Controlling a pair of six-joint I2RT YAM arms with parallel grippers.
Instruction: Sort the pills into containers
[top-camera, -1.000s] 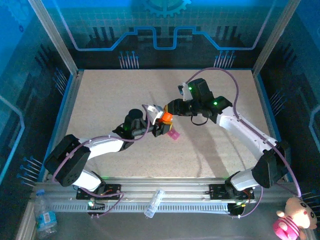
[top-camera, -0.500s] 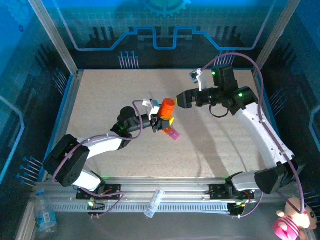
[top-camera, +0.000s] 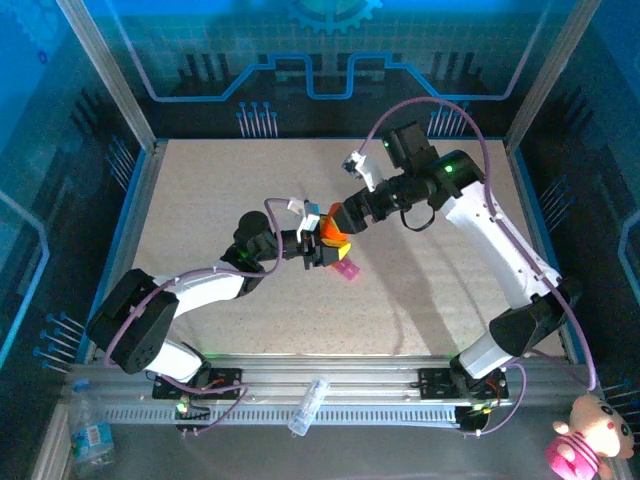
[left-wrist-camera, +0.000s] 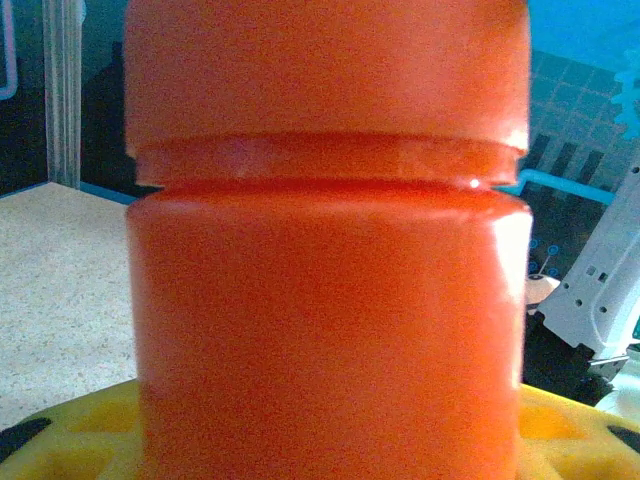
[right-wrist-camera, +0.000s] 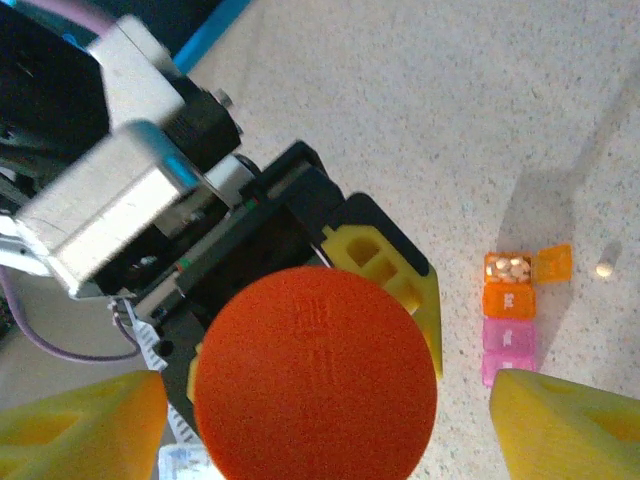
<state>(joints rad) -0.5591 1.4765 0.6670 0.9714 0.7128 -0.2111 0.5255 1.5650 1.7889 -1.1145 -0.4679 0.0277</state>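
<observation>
near containers (right-wrist-camera: 508, 315), loose pill (right-wrist-camera: 604, 269) (rt wrist)

Robotics lab cell here: aluminium frame posts (top-camera: 105, 75) at upper left, blue circuit-print backdrop (top-camera: 320, 50) across the top, speckled tabletop (top-camera: 220, 180) mid-frame, slotted mounting rail (top-camera: 350, 385) along the bottom.

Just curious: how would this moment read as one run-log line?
left gripper: shut on orange bottle | right gripper: open at its cap | containers: on table
</observation>
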